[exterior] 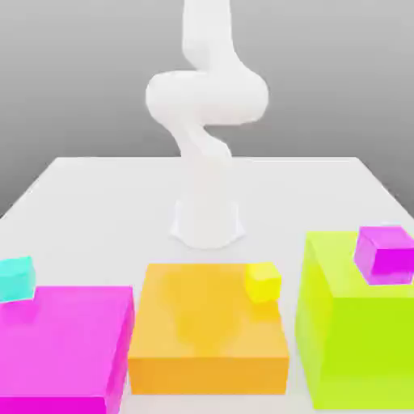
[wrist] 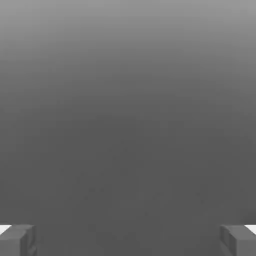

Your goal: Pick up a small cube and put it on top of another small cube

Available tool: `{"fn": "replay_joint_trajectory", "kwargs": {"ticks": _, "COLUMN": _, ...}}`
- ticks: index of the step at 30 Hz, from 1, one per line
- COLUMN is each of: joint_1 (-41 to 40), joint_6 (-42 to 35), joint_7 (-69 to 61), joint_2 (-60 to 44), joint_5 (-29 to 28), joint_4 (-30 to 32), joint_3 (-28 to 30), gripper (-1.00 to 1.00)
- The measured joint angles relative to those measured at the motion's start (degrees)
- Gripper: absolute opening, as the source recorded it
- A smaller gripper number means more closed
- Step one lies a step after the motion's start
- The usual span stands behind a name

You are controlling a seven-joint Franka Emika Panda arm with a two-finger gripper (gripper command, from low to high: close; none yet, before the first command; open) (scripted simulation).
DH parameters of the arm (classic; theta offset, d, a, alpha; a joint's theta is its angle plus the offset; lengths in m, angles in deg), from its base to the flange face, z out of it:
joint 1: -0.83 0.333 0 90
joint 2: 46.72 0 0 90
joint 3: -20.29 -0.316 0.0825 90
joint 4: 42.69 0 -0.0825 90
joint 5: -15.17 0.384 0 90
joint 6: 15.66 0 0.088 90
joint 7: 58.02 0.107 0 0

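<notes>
Grey backdrop surrounds the white bench (exterior: 97, 194); the tool (wrist: 128, 240), fingers spread and empty, has the small yellow cube (exterior: 263, 281) far below it.

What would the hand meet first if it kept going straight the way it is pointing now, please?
Probably nothing close. In the hand view the hand is open, its fingertips wide apart, and ahead lies plain grey with no cube or block in line. How far off that grey lies cannot be judged.
</notes>
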Motion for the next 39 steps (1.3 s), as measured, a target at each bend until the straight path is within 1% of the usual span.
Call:
{"fn": "replay_joint_trajectory", "kwargs": {"ticks": 7, "joint_1": 11.8, "joint_6": -2.1, "joint_7": -14.0, "joint_2": -11.8, "joint_5": 5.1, "joint_4": 1.7, "joint_3": 0.1, "gripper": 0.00}}
{"fn": "replay_joint_trajectory", "kwargs": {"ticks": 11, "joint_1": 18.3, "joint_6": -3.0, "joint_7": -23.5, "joint_2": -18.7, "joint_5": 10.3, "joint_4": 3.0, "joint_3": 0.1, "gripper": 0.00}}
{"fn": "replay_joint_trajectory", "kwargs": {"ticks": 18, "joint_1": 28.0, "joint_6": -5.5, "joint_7": -42.7, "joint_2": -30.4, "joint_5": 22.7, "joint_4": 5.0, "joint_3": -1.2, "gripper": 0.00}}
{"fn": "replay_joint_trajectory", "kwargs": {"ticks": 25, "joint_1": 36.2, "joint_6": -9.7, "joint_7": -63.2, "joint_2": -41.5, "joint_5": 37.1, "joint_4": 6.8, "joint_3": -5.2, "gripper": 0.00}}
{"fn": "replay_joint_trajectory", "kwargs": {"ticks": 26, "joint_1": 37.2, "joint_6": -10.4, "joint_7": -64.3, "joint_2": -42.8, "joint_5": 38.3, "joint_4": 7.9, "joint_3": -6.1, "gripper": 0.00}}
{"fn": "replay_joint_trajectory", "kwargs": {"ticks": 28, "joint_1": 40.6, "joint_6": -11.8, "joint_7": -64.4, "joint_2": -45.0, "joint_5": 39.7, "joint_4": 10.7, "joint_3": -8.6, "gripper": 0.00}}
{"fn": "replay_joint_trajectory", "kwargs": {"ticks": 30, "joint_1": 42.6, "joint_6": -11.6, "joint_7": -61.9, "joint_2": -46.2, "joint_5": 39.5, "joint_4": 12.9, "joint_3": -9.5, "gripper": 0.00}}
{"fn": "replay_joint_trajectory", "kwargs": {"ticks": 39, "joint_1": 43.8, "joint_6": -2.7, "joint_7": -40.4, "joint_2": -47.1, "joint_5": 32.1, "joint_4": 18.0, "joint_3": -8.2, "gripper": 0.00}}
